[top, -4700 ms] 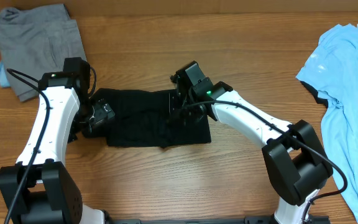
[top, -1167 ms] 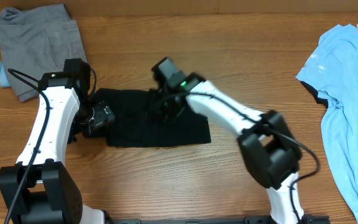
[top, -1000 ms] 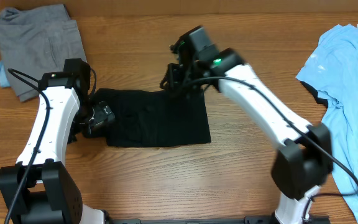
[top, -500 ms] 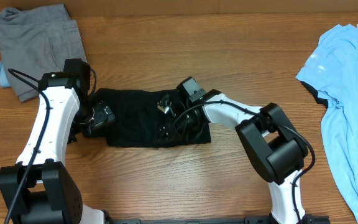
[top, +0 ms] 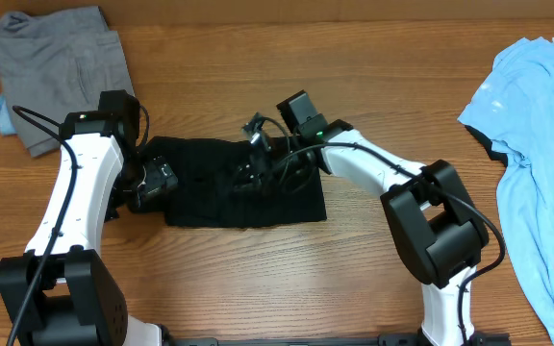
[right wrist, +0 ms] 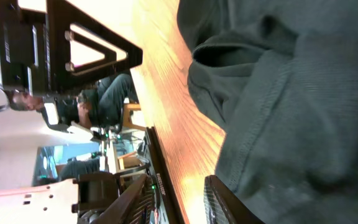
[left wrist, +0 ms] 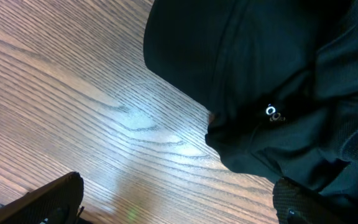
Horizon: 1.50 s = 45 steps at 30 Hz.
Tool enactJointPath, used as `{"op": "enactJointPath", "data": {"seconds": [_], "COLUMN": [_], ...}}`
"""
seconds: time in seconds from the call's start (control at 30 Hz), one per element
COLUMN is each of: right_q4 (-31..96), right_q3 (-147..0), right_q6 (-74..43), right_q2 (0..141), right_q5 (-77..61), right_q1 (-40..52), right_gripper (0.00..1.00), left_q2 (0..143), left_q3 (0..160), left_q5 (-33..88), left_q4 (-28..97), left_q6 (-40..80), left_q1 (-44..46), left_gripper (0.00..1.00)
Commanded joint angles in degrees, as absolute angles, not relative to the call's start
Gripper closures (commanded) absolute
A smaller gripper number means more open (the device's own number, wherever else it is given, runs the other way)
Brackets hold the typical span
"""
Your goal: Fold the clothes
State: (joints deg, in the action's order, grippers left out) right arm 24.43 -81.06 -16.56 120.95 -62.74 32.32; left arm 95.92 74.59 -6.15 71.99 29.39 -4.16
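From overhead, I see the black shirt lying as a folded, roughly rectangular bundle on the wooden table, left of centre. My left gripper sits at the shirt's left edge, low over the wood. My right gripper is over the middle of the shirt, close to its upper edge. It is dark against dark cloth, so I cannot tell from here how its jaws stand. The grey garment is crumpled in the far left corner, well apart from the shirt. The light blue T-shirt is spread along the right edge of the table.

In the left wrist view, my left gripper has its fingers spread wide, with nothing clamped. Bare table and the rumpled edge of the black shirt lie between them. A small white logo shows on a fold of the cloth.

In the right wrist view, the shirt fills about the right half of the frame, very close, with a stitched hem running across it. A strip of table runs beside it. One finger shows at the bottom edge against the cloth. I cannot tell whether this gripper is pinching the fabric or free of it.
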Motion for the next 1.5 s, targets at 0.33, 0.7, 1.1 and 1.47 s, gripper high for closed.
{"op": "enactJointPath", "data": {"seconds": [0.33,0.7,1.1,1.47], "right_q4": [13.96,24.08,58.24,73.67], "right_q3": [-83.81,-96.25,-96.27,-96.25], "right_q6": [-28.12,-25.17,-20.75,-20.14], "right_q2": [134.08,128.03,113.93,90.26], "right_q5": [-57.49,-67.24,-18.35,-15.53], "right_q1": [30.96,24.64,24.45,24.99], "right_gripper": [0.59,0.55,0.47,0.0], "left_q2": [96.27,96.27,96.77,107.2], "left_q3": [74.35,74.32,73.43,73.45], "left_q5": [-6.09,-6.09,1.04,11.81], "left_q4": [71.96,71.94,58.65,51.05], "left_q6": [28.27,28.25,18.94,9.15], "left_q1": [-4.49,-4.49,-6.9,-20.27], "left_gripper": [0.0,0.0,0.0,0.0]}}
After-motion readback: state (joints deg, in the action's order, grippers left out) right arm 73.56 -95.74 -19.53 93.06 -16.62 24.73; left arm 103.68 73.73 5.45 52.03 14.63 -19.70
